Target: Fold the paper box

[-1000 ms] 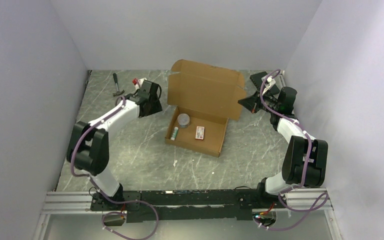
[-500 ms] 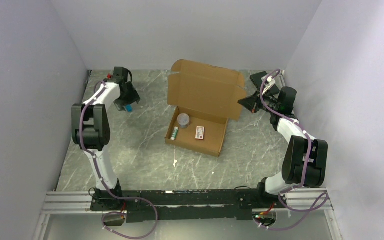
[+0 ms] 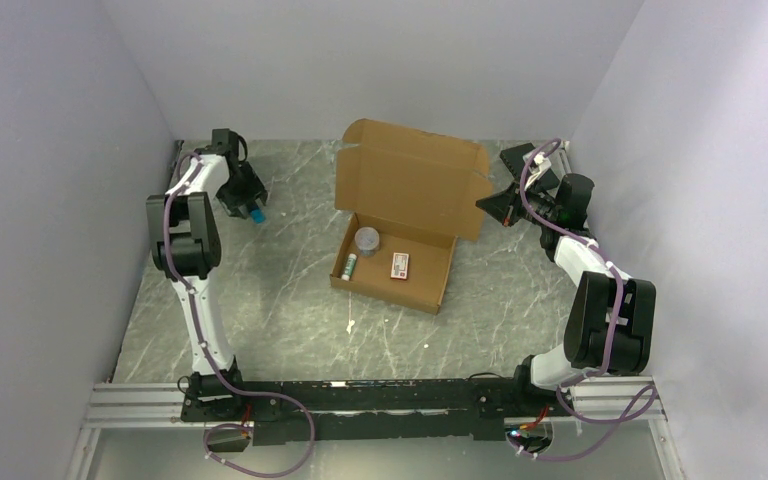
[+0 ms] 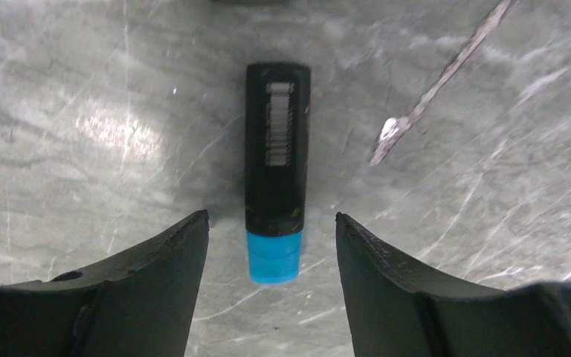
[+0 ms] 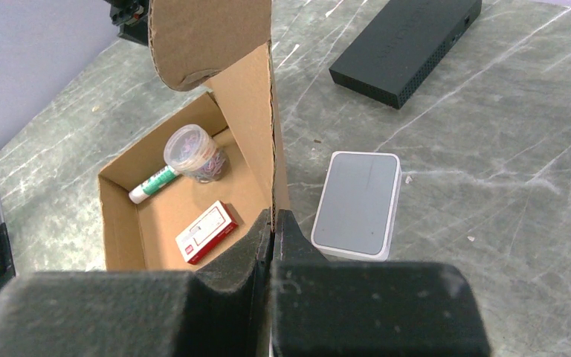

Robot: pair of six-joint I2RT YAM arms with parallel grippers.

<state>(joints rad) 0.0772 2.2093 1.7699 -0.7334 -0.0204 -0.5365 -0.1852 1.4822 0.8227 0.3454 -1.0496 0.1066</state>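
Note:
The paper box [image 3: 410, 190] sits mid-table with its lid standing upright behind the shallow tray [image 3: 430, 285]. The tray holds a clear jar [image 3: 366, 239], a green-and-white marker [image 3: 349, 266] and a small red-and-white pack [image 3: 400, 264]. My right gripper [image 3: 482, 203] is shut on the lid's right edge; the right wrist view shows the cardboard [image 5: 245, 111] pinched between the jaws of the gripper [image 5: 273, 216]. My left gripper [image 3: 250, 208] is open at the far left, low over a black marker with a blue cap [image 4: 277, 156] that lies on the table between the fingers [image 4: 171, 260].
A black slab [image 5: 405, 44] lies on the table right of the box and a small white case behind the raised lid. A small white scrap [image 3: 349, 326] lies in front of the box. Walls close the left, back and right sides.
My left arm has swung away from the box's left side to the far-left back of the table, over the black marker. The right arm and the box have not moved.

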